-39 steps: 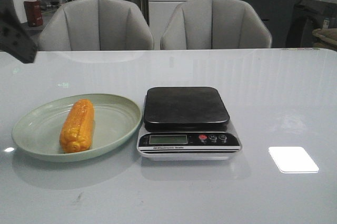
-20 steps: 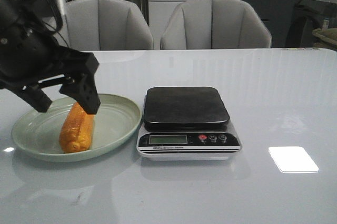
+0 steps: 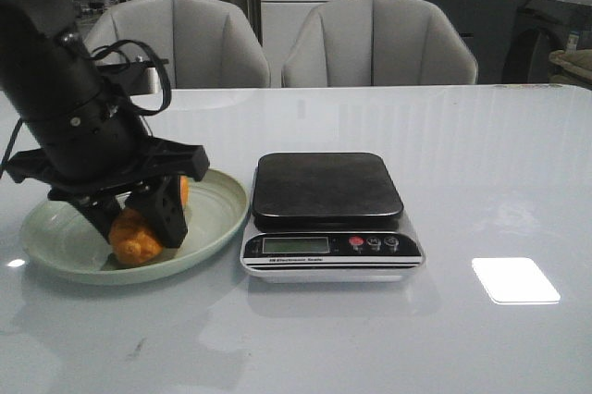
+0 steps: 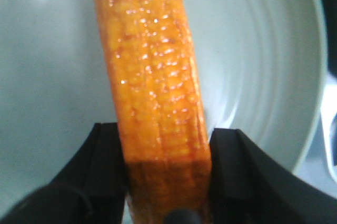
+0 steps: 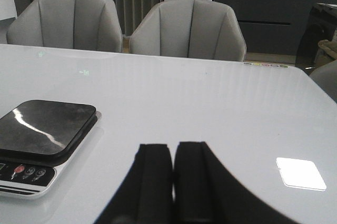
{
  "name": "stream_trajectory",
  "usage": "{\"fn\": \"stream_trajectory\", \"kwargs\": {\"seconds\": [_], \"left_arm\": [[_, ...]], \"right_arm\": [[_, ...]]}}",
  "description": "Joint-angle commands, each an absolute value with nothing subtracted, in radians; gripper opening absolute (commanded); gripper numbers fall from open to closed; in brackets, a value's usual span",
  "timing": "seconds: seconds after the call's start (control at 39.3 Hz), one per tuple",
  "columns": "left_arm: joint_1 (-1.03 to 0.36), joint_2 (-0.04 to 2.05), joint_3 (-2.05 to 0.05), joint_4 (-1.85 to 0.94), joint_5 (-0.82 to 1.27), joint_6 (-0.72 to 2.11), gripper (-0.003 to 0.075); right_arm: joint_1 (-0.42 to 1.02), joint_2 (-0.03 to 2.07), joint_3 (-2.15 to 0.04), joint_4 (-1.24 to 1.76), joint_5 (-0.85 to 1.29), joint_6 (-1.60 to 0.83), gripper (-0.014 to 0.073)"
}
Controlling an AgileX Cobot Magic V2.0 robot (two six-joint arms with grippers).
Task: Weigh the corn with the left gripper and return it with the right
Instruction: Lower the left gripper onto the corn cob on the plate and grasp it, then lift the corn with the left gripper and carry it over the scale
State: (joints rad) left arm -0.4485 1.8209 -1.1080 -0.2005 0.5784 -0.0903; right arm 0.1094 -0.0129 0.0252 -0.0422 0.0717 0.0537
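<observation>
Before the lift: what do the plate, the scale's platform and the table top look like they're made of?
The plate: pale green, smooth with a soft sheen and faint concentric rings, probably plastic or melamine, possibly glazed ceramic. The scale's platform: glossy black, showing streaky reflections, likely glass or polished plastic. The table top: white and highly glossy, mirroring the chairs and a light, perhaps glass or lacquer.

The black left tool [image 3: 139, 218] hides most of the orange-yellow kernelled corn cob [image 3: 134, 239] in the front view, and its arm covers the pale green round plate [image 3: 217, 214] toward eleven o'clock. The silver scale's display [image 3: 295, 245] is too small to read.
</observation>
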Motion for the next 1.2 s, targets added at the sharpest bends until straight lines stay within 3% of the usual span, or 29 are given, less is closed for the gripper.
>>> {"fn": "stream_trajectory", "kwargs": {"seconds": [0.0, 0.61, 0.71, 0.99, 1.17], "left_arm": [[-0.465, 1.763, -1.203, -0.225, 0.573, -0.101, 0.0112], [-0.637, 1.869, -1.440, -0.367, 0.519, -0.101, 0.0129], [-0.643, 1.888, -1.442, -0.417, 0.504, -0.101, 0.0205], [-0.652, 1.902, -1.445, -0.453, 0.489, -0.099, 0.0577], [-0.652, 1.892, -1.477, -0.458, 0.523, -0.099, 0.0585]], "right_arm": [[0.103, -0.028, 0.036, -0.053, -0.010, 0.053, 0.0167], [0.103, -0.028, 0.036, -0.053, -0.010, 0.053, 0.0167], [0.103, -0.028, 0.036, -0.053, -0.010, 0.053, 0.0167], [0.103, -0.029, 0.036, -0.053, -0.010, 0.053, 0.0167], [0.103, -0.029, 0.036, -0.053, -0.010, 0.053, 0.0167]]}}
